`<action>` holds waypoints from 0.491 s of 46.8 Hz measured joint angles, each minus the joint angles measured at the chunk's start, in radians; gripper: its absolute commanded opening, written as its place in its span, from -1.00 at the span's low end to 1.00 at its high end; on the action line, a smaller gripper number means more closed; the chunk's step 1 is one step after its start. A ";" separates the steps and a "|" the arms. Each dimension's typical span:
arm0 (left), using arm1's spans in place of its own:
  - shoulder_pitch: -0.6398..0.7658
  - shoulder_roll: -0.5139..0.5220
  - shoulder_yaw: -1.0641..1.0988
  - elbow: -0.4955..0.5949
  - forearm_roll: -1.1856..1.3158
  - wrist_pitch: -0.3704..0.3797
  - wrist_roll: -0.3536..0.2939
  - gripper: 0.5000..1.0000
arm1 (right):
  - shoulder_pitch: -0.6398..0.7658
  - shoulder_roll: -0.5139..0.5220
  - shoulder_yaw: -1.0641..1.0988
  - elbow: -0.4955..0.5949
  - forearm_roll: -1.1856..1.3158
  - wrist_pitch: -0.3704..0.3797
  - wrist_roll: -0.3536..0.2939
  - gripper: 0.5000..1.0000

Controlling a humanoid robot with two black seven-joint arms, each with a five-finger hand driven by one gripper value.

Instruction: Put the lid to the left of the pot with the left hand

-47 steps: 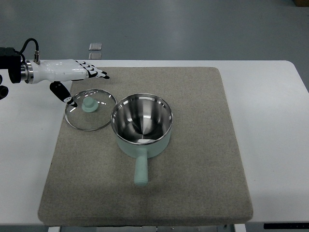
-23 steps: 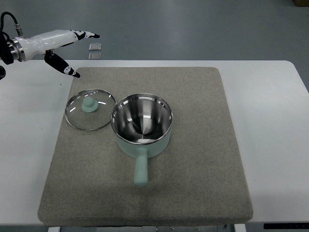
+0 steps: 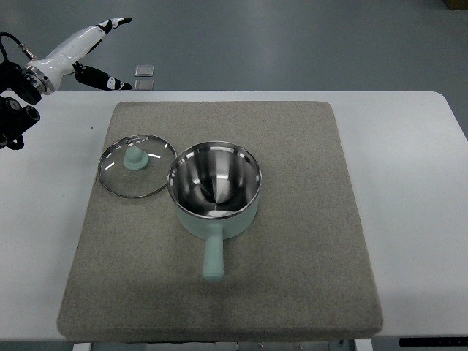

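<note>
Lid: the glass lid (image 3: 137, 166) lies flat on the grey mat (image 3: 292, 278), its mint knob up, just beside the pot's left rim and maybe touching it.
Pot: the steel saucepan (image 3: 216, 187) sits open at the mat's middle, its mint handle pointing to the near edge.
Left hand: the left hand (image 3: 88, 47) hangs high over the far left corner of the desk (image 3: 409, 183), well apart from the lid, its fingers apart and holding nothing.
Step in hand: to my eye the placing is done and the arm only needs to clear off; it should go up and out to the left, not down over the lid.
Edges: the lid lies close to the mat's left border but wholly on it.
Open room: bare desk on the left, wide mat on the right.
</note>
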 measured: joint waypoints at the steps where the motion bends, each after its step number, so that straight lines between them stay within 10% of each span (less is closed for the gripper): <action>1: 0.002 0.000 0.000 0.000 -0.005 0.000 0.000 0.99 | 0.000 0.000 0.000 0.000 0.000 0.000 0.000 0.69; 23: 0.026 -0.051 0.000 0.107 -0.086 -0.016 0.000 0.99 | 0.000 0.000 0.000 0.000 0.000 0.000 0.000 0.69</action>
